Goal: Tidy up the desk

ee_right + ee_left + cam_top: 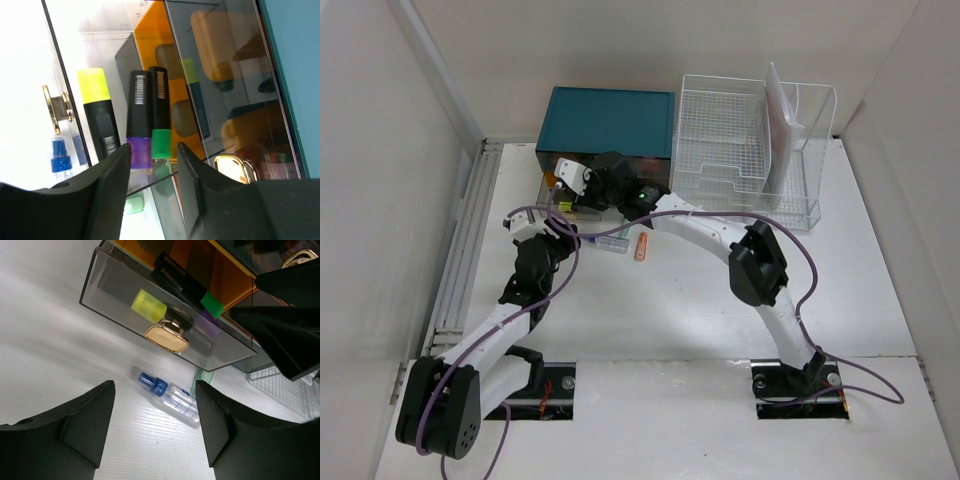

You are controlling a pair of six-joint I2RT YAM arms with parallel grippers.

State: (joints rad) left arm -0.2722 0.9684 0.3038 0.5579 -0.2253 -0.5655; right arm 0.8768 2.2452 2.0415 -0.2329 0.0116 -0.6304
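Note:
The white desk (670, 300) has a grey rail (465, 240) on its left edge. A smoked clear drawer (125, 300) stands pulled out of the teal cabinet (610, 120). It holds yellow (97, 112), purple (140, 120) and green (161, 112) highlighters. My right gripper (588, 190) is open over the drawer, with its jaws (152, 152) either side of the purple and green highlighters' ends. My left gripper (568, 230) is open and empty low over the desk (155, 440). A small clear bottle with a blue cap (170, 395) lies just beyond its fingertips.
An orange item (641, 247) lies right of the bottle (610, 243). A pale green item (202, 376) lies by the drawer's corner. A white wire basket (750, 140) with a flat pinkish sheet stands at the back right. The right gripper's black fingers (280, 325) hang close to the left gripper.

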